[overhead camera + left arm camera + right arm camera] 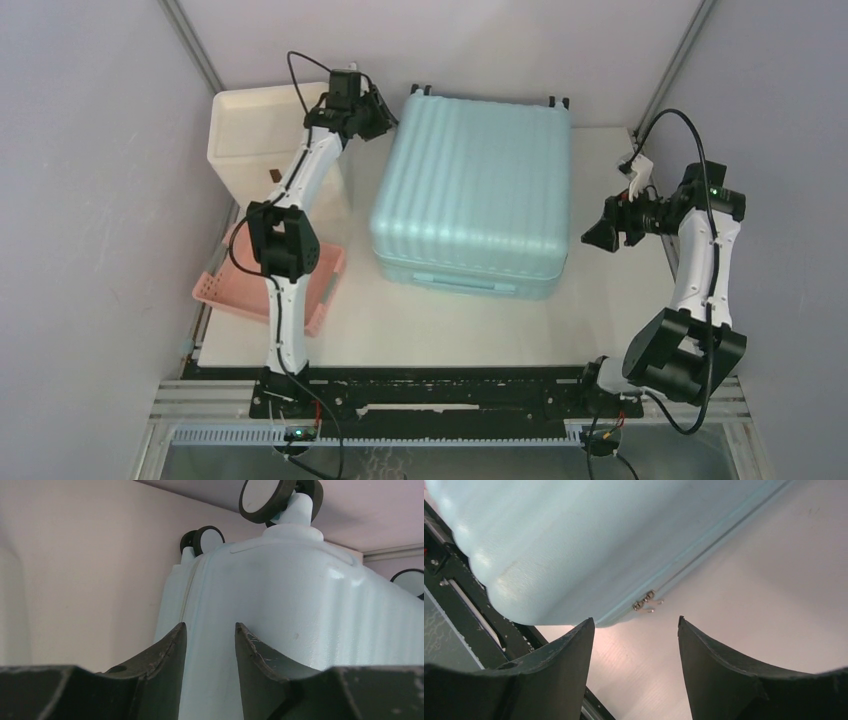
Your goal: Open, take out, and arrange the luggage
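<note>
Suitcase (470,185) lies flat and closed mid counter (430,330), wheels (262,497) at the far edge. Left claw (383,115) is at its far-left corner, jaws narrowly apart, holding nothing. Right claw (595,236) is just off its right side, jaws wide, empty, facing the zipper pulls (645,601).

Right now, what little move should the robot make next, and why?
Probably ease the right gripper forward onto the zipper pulls. The luggage lies shut on the table, and the pulls sit just ahead of the open jaws, not yet gripped.
</note>
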Robot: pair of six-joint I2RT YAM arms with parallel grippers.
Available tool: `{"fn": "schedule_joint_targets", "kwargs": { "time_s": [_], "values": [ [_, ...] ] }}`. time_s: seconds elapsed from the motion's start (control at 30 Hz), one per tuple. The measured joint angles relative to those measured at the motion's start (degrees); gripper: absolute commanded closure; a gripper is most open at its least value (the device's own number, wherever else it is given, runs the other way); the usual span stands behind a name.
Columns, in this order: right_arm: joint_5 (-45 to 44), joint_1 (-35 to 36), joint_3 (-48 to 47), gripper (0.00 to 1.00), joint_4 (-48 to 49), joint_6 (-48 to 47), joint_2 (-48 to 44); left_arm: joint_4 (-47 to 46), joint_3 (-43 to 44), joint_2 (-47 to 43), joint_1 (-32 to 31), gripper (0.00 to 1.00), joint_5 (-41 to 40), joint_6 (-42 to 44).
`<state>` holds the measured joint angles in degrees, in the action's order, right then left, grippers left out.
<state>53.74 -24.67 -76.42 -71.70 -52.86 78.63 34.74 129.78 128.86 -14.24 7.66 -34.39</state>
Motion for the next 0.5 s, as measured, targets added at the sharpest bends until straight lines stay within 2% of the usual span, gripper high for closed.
{"fn": "schedule_joint_targets", "kwargs": {
  "time_s": [0.23,0.5],
  "values": [
    [3.4,1.8,0.0,0.25,-0.9,1.4,-2.8,-5.2,2.5,3.6,-1.7,0.49,0.2,-6.0],
    [3.6,6.0,0.2,0.23,-5.0,-0.2,-5.2,-5.5,4.3,1.7,-3.3,0.35,-4.3,-9.2]
  ]
}}
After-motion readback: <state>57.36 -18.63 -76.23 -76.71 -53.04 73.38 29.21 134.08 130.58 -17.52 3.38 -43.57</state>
